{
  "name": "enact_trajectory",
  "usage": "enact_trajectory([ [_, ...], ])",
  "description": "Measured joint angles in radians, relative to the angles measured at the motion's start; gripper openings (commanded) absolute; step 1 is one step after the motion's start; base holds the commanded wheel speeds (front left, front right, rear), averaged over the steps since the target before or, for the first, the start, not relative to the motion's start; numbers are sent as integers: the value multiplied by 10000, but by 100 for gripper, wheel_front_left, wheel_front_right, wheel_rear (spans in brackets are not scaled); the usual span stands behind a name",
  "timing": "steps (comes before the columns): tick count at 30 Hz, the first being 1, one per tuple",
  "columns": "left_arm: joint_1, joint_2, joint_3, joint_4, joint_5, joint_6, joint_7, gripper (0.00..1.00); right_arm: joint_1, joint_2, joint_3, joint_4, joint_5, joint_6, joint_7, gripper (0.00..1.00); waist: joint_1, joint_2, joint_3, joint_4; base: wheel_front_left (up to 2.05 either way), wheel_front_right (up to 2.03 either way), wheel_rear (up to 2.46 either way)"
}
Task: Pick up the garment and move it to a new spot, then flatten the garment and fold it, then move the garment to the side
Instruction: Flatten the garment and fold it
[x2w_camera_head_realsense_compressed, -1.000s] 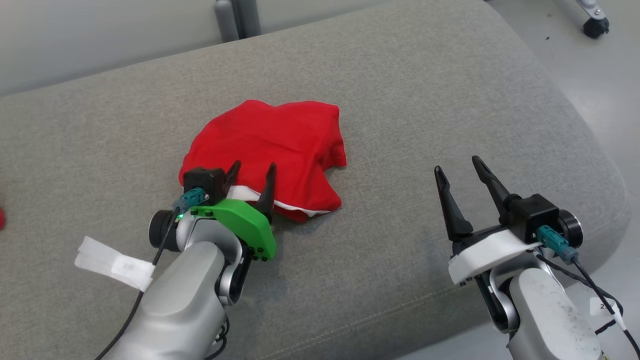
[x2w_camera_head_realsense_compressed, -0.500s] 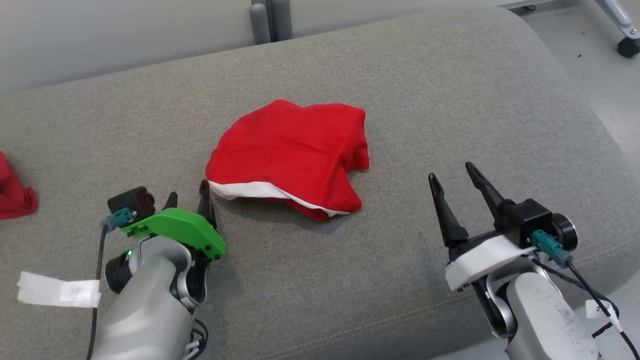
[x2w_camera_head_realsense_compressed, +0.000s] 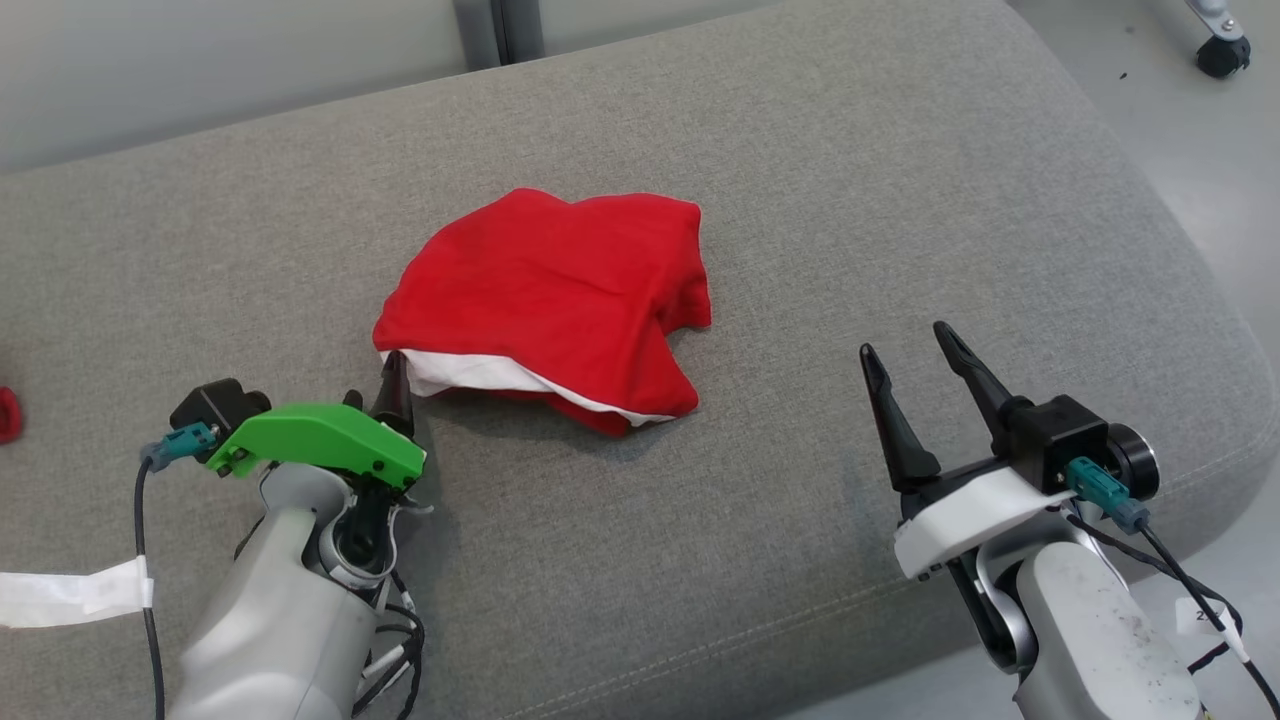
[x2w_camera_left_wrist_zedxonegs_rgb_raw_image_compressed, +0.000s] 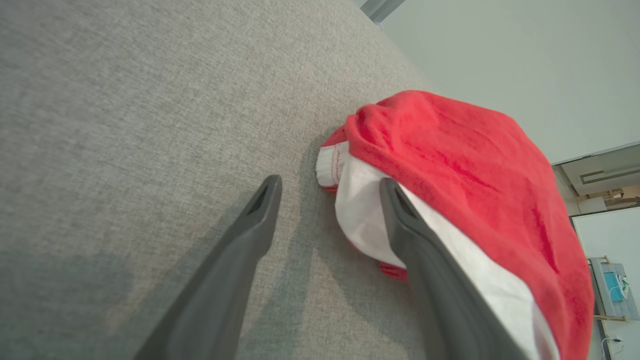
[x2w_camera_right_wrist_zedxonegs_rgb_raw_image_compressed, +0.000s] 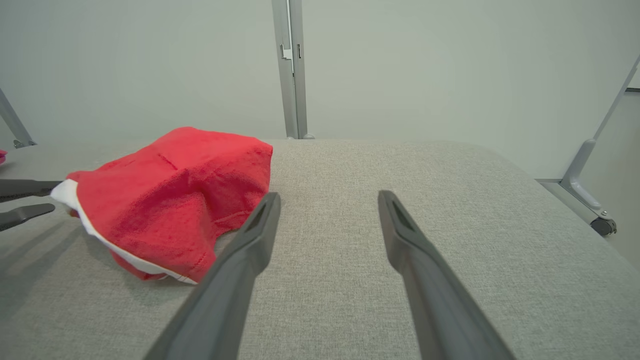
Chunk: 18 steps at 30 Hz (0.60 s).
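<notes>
Head view, left to right: a small red scrap (x2w_camera_head_realsense_compressed: 5, 415) sits at the bench's (x2w_camera_head_realsense_compressed: 800, 180) far left edge. Next comes the left pincer (x2w_camera_head_realsense_compressed: 372, 385) at the near-left corner of the garment (x2w_camera_head_realsense_compressed: 550, 290). The garment lies crumpled in a red heap around the middle of the bench. The right pincer (x2w_camera_head_realsense_compressed: 906, 342) is well apart from it on the right, and bare floor (x2w_camera_head_realsense_compressed: 1180, 170) lies beyond.

The likeliest failure is a thin grip. The left wrist view shows one left finger over bare bench and the other across the white lining (x2w_camera_left_wrist_zedxonegs_rgb_raw_image_compressed: 360, 210) at the corner. I cannot tell whether that finger touches the cloth. If the pincer closes from here, it may catch only the lining or a single layer. The heap would then unroll and trail as it rises, or slip free. Pushing forward first could shove the corner away and bunch it tighter. Coming down too low could pinch the bench's own fabric. With the right pincer so far off, a one-handed lift would probably leave the garment hanging in a clump, which is harder to flatten.

The left arm reaches in low from the lower left. Its forearm slopes up towards the corner, with the pincer spread wide and holding nothing. The right arm rises from the lower right. Its fingers point up and away over bare bench, also spread wide and empty.
</notes>
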Motion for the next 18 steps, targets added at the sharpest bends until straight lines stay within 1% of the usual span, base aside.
enact_trajectory([
  [3, -58, -2, 159, -148, -688, -178, 176, 100, 0, -8, -82, 0, 0, -6, 0, 100, 0, 0, 44, -45, 0, 0, 0],
  [5, -110, -4, 203, -199, -1051, -184, 203, 100, 0, -10, -98, 0, 0, -6, 0, 100, 0, 0, 56, -52, 0, 0, 0],
  [7, -150, -6, 205, -221, -1283, -253, 309, 100, -1, -4, -96, 0, 0, -6, 0, 100, 0, 0, 66, -55, 0, 0, 0],
  [13, -176, -4, -40, -198, -1841, -251, 677, 100, -18, 0, -56, 0, 0, 4, 0, 100, 0, 0, 96, -80, 0, 0, 0],
  [14, -186, -4, -69, -186, -1896, -251, 683, 97, -26, 0, -40, 4, 0, 6, 0, 100, 0, 0, 102, -89, 0, 0, 0],
  [15, -205, -4, -107, -157, -1893, -249, 644, 76, -35, 2, -27, 6, 0, 6, 0, 100, 0, 0, 106, -100, 0, 0, 0],
  [16, -244, -4, -140, -121, -1891, -249, 556, 43, -45, 6, -19, 10, 0, 6, 0, 100, 0, 0, 111, -111, 0, 0, 0],
  [17, -304, -4, -157, -104, -1891, -249, 502, 25, -55, 8, -17, 12, 0, 6, 0, 100, 0, 0, 115, -124, 0, 0, 0],
  [18, -358, -4, -163, -105, -1891, -251, 420, 4, -60, 10, -19, 12, 0, 6, 0, 100, 0, 0, 118, -137, 0, 0, 0],
])
